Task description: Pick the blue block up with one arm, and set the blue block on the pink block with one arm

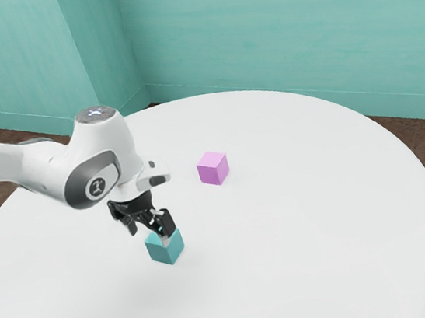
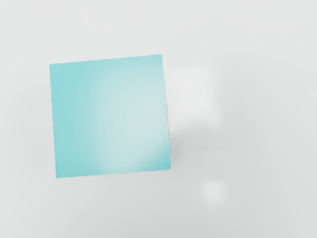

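The teal-blue block lies apart from the pink block, both upright cubes.

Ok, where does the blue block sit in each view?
Exterior view: the blue block sits low, left of centre, nearer the camera than the pink block.
Wrist view: the blue block looms large, straight under the camera.
Shared landmark: the white table beneath it.

blue block top partly hidden, arm cropped

A bare simulated room: teal walls, brown floor and 1 round white table.
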`<action>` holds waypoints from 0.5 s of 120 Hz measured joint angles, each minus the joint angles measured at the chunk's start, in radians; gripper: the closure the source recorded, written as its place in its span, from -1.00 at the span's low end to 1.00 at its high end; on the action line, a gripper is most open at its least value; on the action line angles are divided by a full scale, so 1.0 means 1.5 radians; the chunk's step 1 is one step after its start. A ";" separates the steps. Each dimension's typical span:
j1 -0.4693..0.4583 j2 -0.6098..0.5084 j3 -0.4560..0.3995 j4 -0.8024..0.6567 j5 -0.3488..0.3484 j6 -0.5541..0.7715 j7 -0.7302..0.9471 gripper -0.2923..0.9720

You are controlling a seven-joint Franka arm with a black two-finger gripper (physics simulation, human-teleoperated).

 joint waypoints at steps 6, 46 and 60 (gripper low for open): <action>0.000 0.023 0.004 0.010 -0.012 0.001 0.014 -0.50; 0.036 0.074 0.006 0.033 -0.066 0.034 0.095 -0.50; 0.036 0.087 0.006 0.042 -0.124 0.038 0.113 -0.50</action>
